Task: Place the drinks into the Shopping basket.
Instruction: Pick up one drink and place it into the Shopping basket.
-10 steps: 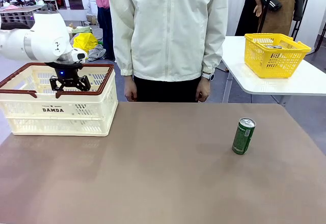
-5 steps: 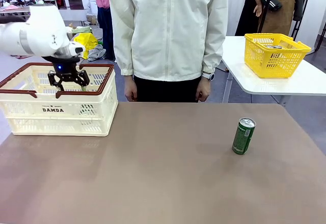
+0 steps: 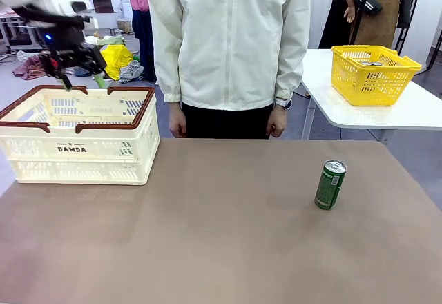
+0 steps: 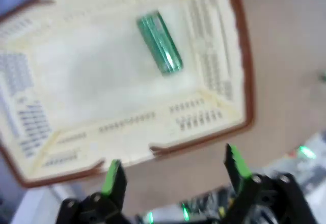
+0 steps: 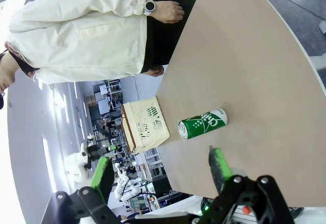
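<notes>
Two grippers noted, both empty. On my rig the left gripper [image 3: 81, 76] hangs at the upper left of the front view, above the far rim of the Shopping basket [image 3: 83, 159], jaws spread wide with nothing between them. Its wrist view looks down into the basket, where one green can [image 4: 160, 43] lies on its side on the floor, upper middle of that frame. The right gripper [image 5: 160, 163] is likewise wide open and unloaded, held above the table [image 3: 221, 249]; its wrist view has the second green can [image 5: 202, 123] ahead of the fingers and apart from them. In the front view that can stands upright at the right of the table, well apart from the basket. A person [image 3: 228, 41] stands at the far edge, hands down. I judge one drink already in and one outstanding; the step in hand is pickup of the remaining can. Next move, in my view: lower the right gripper to straddle the can squarely, close, then carry it across to the basket
</notes>
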`<move>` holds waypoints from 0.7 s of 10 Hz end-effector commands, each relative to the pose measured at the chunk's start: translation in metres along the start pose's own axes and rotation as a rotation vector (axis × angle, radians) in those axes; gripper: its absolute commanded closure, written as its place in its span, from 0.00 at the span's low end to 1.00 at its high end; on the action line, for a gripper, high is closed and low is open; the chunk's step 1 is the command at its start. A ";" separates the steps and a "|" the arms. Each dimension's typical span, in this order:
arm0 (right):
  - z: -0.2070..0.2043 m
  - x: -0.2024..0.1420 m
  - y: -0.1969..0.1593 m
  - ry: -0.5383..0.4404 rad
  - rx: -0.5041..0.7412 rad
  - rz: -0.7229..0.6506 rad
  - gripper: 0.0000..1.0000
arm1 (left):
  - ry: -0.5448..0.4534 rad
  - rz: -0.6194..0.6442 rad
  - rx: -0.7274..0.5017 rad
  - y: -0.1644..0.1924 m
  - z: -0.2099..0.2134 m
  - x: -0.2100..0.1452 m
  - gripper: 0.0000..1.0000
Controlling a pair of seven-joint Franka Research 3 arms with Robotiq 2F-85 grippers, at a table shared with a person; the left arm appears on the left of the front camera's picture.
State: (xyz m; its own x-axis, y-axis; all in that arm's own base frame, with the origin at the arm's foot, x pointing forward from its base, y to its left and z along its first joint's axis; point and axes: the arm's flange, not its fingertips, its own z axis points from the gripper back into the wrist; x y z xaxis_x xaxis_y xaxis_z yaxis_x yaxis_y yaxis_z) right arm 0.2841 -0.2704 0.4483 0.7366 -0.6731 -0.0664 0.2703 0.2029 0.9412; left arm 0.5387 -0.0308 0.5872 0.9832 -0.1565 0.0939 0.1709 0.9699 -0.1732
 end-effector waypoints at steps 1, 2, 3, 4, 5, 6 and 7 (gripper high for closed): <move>0.000 0.001 0.001 -0.006 0.019 0.013 0.00 | 0.047 -0.055 -0.056 0.026 0.022 -0.058 0.00; 0.000 0.001 0.001 -0.006 0.019 0.013 0.00 | 0.038 -0.064 -0.081 0.036 0.033 -0.095 0.00; 0.000 0.001 0.001 -0.006 0.019 0.013 0.00 | 0.059 -0.100 -0.119 0.049 0.040 -0.126 0.00; 0.000 0.001 0.001 -0.006 0.019 0.013 0.00 | 0.087 -0.124 -0.199 0.069 0.045 -0.144 0.00; 0.000 0.001 0.001 -0.006 0.019 0.013 0.00 | 0.151 -0.167 -0.315 0.097 0.044 -0.150 0.00; 0.000 0.001 0.001 -0.006 0.019 0.013 0.00 | 0.145 -0.286 -0.450 0.125 0.035 -0.159 0.00; 0.000 0.001 0.001 -0.006 0.019 0.013 0.00 | 0.055 -0.316 -0.579 0.149 0.014 -0.170 0.00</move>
State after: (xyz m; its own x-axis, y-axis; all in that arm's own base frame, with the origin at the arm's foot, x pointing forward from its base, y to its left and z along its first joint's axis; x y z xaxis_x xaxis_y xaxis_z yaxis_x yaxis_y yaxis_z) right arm 0.2841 -0.2707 0.4480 0.7363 -0.6733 -0.0674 0.2711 0.2022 0.9411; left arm 0.3849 0.1283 0.5786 0.9033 -0.4105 0.1250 0.4097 0.7384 -0.5356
